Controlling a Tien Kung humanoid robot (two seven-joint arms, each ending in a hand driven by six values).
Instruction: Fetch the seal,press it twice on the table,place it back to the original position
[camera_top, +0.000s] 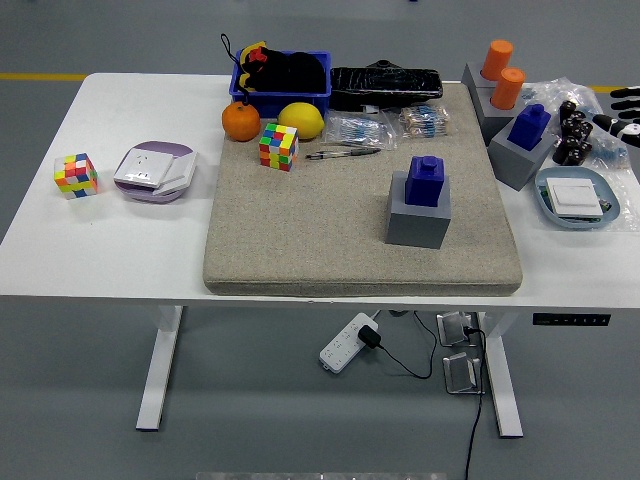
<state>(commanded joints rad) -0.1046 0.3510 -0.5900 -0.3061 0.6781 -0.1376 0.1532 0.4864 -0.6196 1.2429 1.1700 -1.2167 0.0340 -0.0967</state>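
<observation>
Blue seal (427, 181) on grey base (418, 220), robot hand (622, 112) seemingly apart

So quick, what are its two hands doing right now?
Left hand: not in view.
Right hand: only fingertips show at the right edge; grip cannot be told.

Only the right hand (624, 110) shows: black finger segments with white patches between them.

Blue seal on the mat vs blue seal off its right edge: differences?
The mat seal stands square-on in its grey base on the mat; the right-hand seal and its base sit tilted on the bare table, beside the orange seals. Both are blue and seated in grey bases.
</observation>
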